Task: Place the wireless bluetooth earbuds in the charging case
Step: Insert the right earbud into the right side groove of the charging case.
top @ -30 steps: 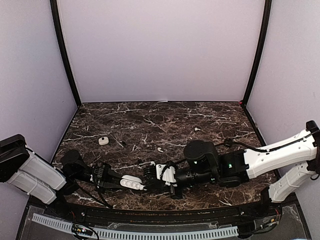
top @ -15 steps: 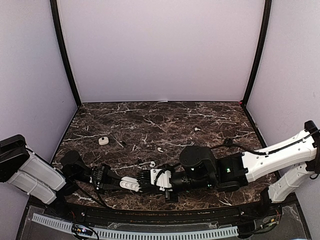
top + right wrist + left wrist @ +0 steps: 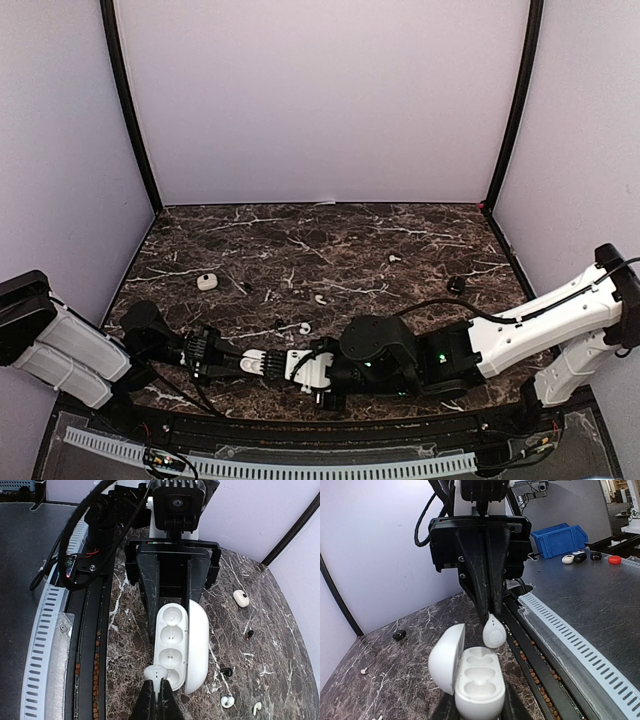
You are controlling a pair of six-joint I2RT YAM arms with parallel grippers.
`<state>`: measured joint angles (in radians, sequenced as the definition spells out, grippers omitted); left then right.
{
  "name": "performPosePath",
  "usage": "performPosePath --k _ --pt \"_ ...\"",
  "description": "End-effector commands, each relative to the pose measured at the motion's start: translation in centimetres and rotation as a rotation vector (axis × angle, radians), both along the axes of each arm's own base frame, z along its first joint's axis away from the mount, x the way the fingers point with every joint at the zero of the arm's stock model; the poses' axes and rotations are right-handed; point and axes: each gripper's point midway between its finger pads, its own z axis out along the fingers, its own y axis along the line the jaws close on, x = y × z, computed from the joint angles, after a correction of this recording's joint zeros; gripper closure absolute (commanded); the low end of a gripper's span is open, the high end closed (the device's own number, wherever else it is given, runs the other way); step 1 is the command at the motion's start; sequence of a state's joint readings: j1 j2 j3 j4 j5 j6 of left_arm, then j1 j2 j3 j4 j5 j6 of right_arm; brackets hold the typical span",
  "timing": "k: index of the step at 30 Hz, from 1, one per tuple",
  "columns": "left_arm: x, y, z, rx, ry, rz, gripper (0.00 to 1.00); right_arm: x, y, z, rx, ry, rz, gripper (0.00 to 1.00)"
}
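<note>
Swung leftward, pinching an earbud in the right tool, to just above the open charging case. Clamped there in the left tool; seemingly ready for lowering in.

Dark marble table, blue bin beyond

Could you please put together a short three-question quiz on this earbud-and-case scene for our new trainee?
1. True or false: the charging case is shut.
2. What do the right fingers pinch? A) a white earbud B) a black cap C) nothing
3. Which arm's fingers hold the case?

Key: 1 false, it is open; 2 A; 3 the left fingers.
</note>
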<state>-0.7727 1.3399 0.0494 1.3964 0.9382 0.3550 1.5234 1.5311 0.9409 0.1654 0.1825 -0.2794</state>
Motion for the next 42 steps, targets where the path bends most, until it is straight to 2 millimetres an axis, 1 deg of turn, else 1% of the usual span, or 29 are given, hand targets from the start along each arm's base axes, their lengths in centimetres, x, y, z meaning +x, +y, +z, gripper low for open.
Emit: performPosePath --k 1,5,8,20,29,34,36,37,38,42 --pt "0.0 0.1 0.3 -0.006 -0.006 0.007 1.0 0.6 1.0 2.5 0.077 -0.034 -0.046 1.0" --pt "0.0 0.0 0.3 -0.003 -0.003 0.009 1.0 1.0 1.0 2.8 0.087 -0.043 -0.068 1.0" --pt "0.0 0.0 0.3 -0.002 -0.001 0.009 1.0 0.9 1.1 3.0 0.094 -0.046 -0.064 1.0" --pt "0.2 -0.1 0.3 0.004 0.014 0.014 1.0 0.8 1.8 2.4 0.079 -0.045 -0.054 1.0" --pt "0.3 -0.1 0.3 0.006 0.016 0.017 1.0 0.7 1.8 1.5 0.051 -0.042 -0.053 1.0" --pt "0.3 -0.1 0.3 0.005 0.016 0.017 1.0 0.8 1.8 1.1 0.041 -0.043 -0.061 1.0" --pt "0.3 -0.1 0.3 0.006 0.017 0.018 1.0 1.0 1.8 1.3 0.039 -0.048 -0.07 1.0" --pt "0.3 -0.1 0.3 0.008 0.019 0.02 1.0 1.0 2.0 0.3 0.014 -0.051 -0.074 1.0" --pt "0.4 -0.1 0.3 0.007 0.02 0.022 1.0 1.1 2.1 0.0 0.006 -0.054 -0.079 0.99" --pt "0.4 -0.1 0.2 0.009 0.022 0.023 1.0 1.2 2.4 -0.2 0.001 -0.061 -0.089 0.95"
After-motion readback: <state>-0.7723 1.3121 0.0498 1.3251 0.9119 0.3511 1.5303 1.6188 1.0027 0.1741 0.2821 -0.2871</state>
